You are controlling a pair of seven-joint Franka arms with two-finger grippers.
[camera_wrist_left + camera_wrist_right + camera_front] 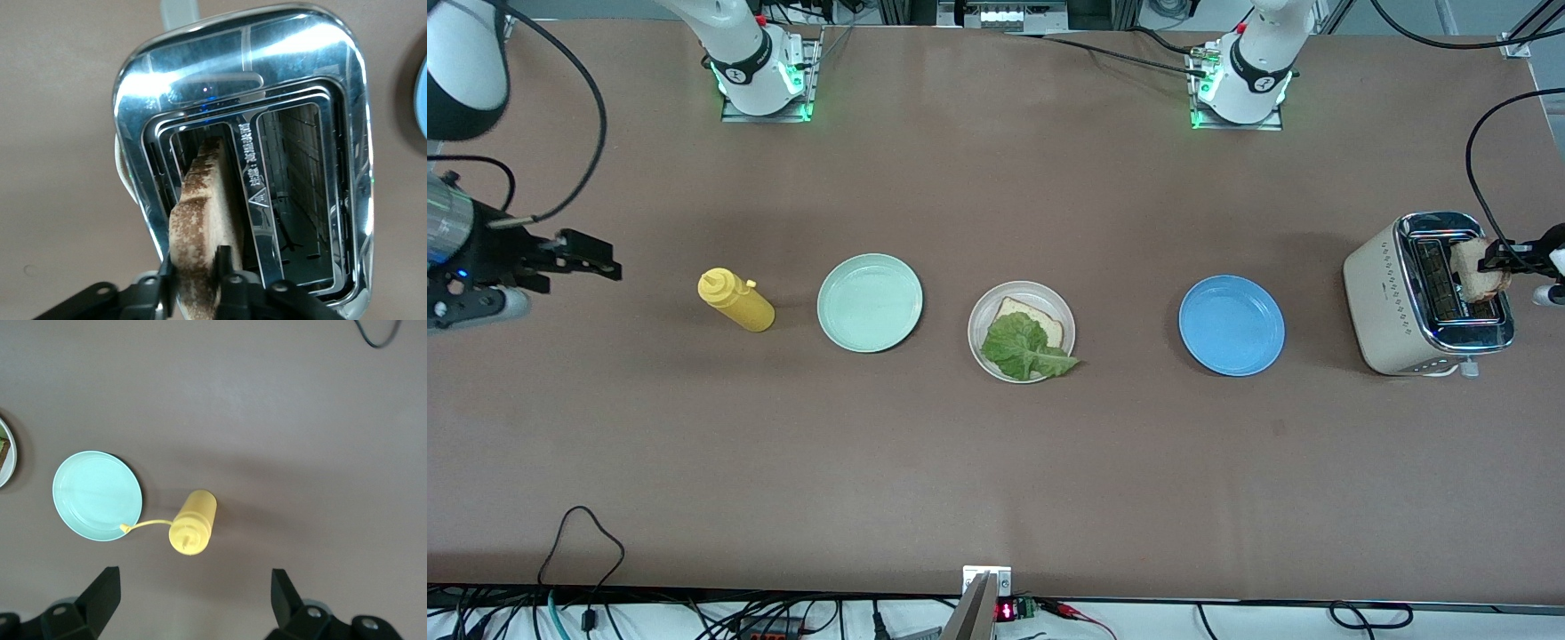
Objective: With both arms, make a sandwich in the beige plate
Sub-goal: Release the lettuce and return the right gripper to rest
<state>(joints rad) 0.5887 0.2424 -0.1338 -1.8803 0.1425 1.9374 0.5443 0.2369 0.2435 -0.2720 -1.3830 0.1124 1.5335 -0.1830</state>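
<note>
My left hand (pixel 197 283) was clamped on the crusted edge of the toast slice (pixel 200 227), half out of the toaster (pixel 1423 298) slot. It looked light, stiff and crumbly, so the slot walls could snag it. The beige plate (pixel 983 311), well toward the right arm from the toaster, held bread (pixel 1040 322) and lettuce (pixel 1024 348). The blue plate (pixel 1232 324) lay between. My right hand (pixel 193 600) was moving, open, off to one side of the mustard bottle (pixel 192 522).

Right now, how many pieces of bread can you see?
2. One bread slice lies on the beige plate under the lettuce; the other slice is pinched in the left claw over the toaster.
</note>
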